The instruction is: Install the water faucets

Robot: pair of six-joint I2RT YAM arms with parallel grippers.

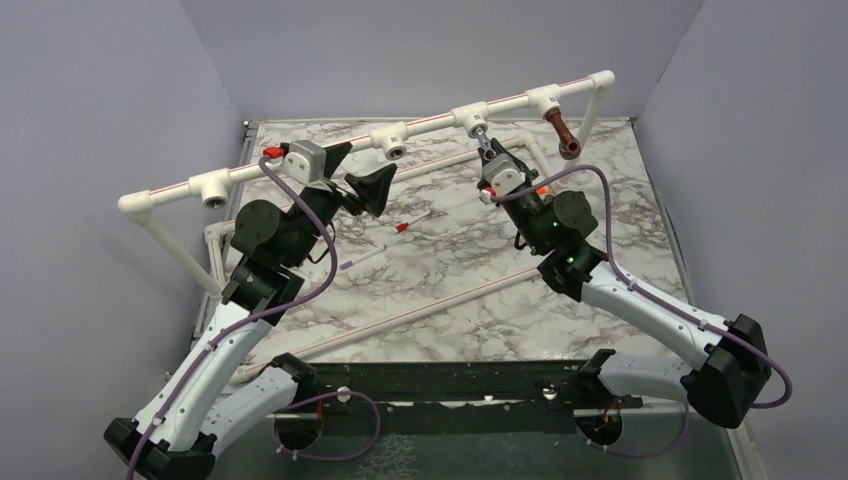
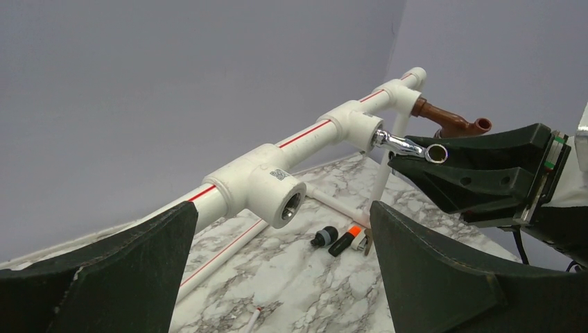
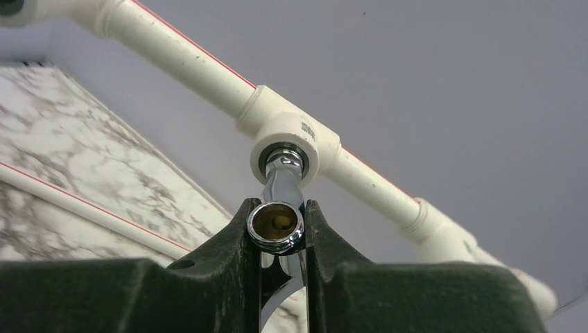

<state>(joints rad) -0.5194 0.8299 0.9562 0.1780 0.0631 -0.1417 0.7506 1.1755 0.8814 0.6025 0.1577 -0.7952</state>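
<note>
Right wrist view: right gripper (image 3: 277, 215) clamped on the chrome faucet (image 3: 281, 186), fingers pinching the spout end. The threaded end sits in the mouth of a white tee socket (image 3: 295, 142) on the raised pipe rail (image 1: 300, 158). Thread depth: cannot tell. Reddish-brown faucet (image 1: 563, 133) hangs from the next tee, over the far right corner of the marble table (image 1: 450, 280). Left gripper (image 1: 352, 172) spread wide, holding nothing, toward the far left corner, facing a second tee socket (image 2: 274, 191) with a bare mouth.
</note>
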